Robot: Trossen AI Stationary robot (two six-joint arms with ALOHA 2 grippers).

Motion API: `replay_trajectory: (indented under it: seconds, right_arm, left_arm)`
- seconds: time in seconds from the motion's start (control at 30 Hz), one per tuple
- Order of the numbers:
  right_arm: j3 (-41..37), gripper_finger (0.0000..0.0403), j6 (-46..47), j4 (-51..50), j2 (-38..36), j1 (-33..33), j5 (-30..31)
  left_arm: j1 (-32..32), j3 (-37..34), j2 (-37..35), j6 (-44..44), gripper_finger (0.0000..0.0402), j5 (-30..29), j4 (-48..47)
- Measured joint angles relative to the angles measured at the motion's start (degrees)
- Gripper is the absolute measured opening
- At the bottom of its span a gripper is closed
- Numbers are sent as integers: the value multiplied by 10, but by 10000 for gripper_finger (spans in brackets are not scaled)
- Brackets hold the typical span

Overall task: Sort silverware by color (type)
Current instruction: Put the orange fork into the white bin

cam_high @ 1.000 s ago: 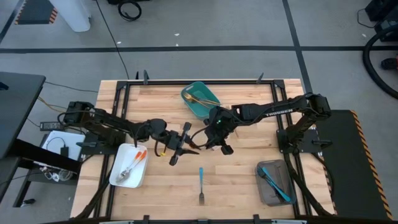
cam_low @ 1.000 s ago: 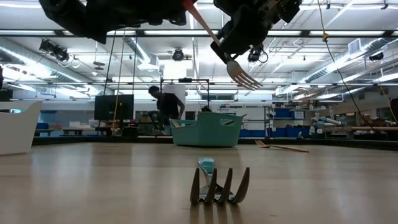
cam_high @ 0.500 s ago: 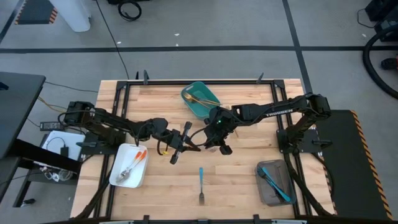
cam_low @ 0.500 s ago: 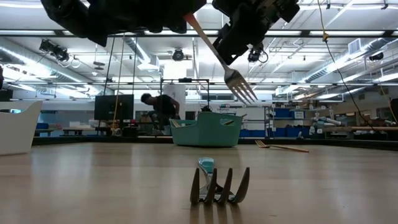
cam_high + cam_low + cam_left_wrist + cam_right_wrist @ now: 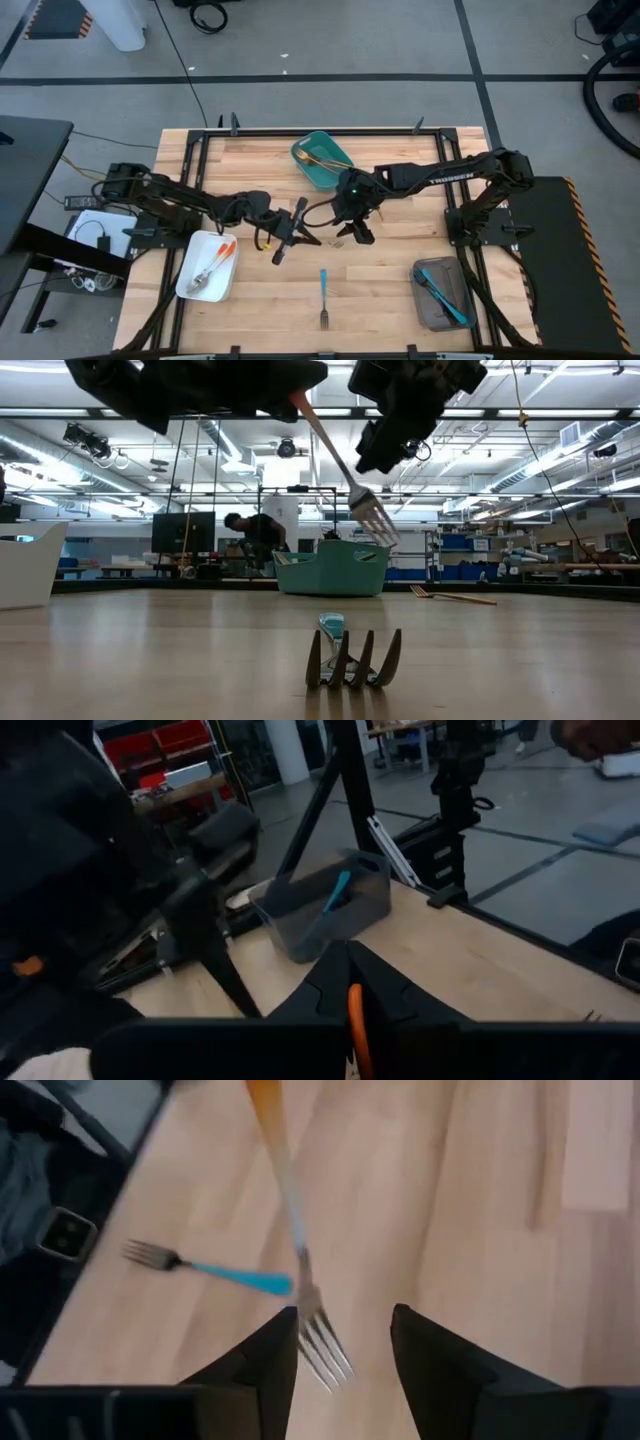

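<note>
From above, the left gripper [image 5: 287, 238] hung over the middle of the table [image 5: 250, 160], clamped on the orange-handled fork [image 5: 303, 237], whose tines pointed toward the right gripper [image 5: 352, 228]. That claw stood just beside the fork's head, spread wide and holding nothing. A blue-handled fork [image 5: 323, 297] lay alone near the front edge. The white tray [image 5: 190, 283] at front left held orange-handled pieces, the grey tray [image 5: 428, 305] at front right held blue ones, and the teal bin [image 5: 335, 175] at the back held gold ones.

At table height, the orange fork hung tilted, tines down, gripped at its handle end by the left arm, the right gripper [image 5: 385, 448] close beside the neck but apart from it. The blue-handled fork rested on its back in the foreground.

The left wrist camera showed the orange handle pinched between the dark fingers [image 5: 385, 995], with the grey tray beyond.

The right wrist camera showed the fork's tines between the spread fingers [image 5: 270, 1350], untouched.

The fork looked light, stiff and thin, its metal likely slick; the coloured handle seemed the surer place to pinch, and a hold far from the middle would let it swing
</note>
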Motion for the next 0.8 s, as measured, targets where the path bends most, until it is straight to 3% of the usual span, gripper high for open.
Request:
replay_trajectory:
  seconds: [0.33, 0.5, 0.8]
  right_arm:
    - [0, 167, 3, -68, -23, 6, 137]
    - [-2, 167, -12, -67, -24, 5, 170]
    - [-2, 167, -15, -64, -24, 5, 226]
  left_arm:
    - [-5, 0, -10, -15, 6, -18, -64]
    - [-7, 0, -31, -42, 6, -25, -125]
    - [-32, 0, -107, -68, 7, -93, -245]
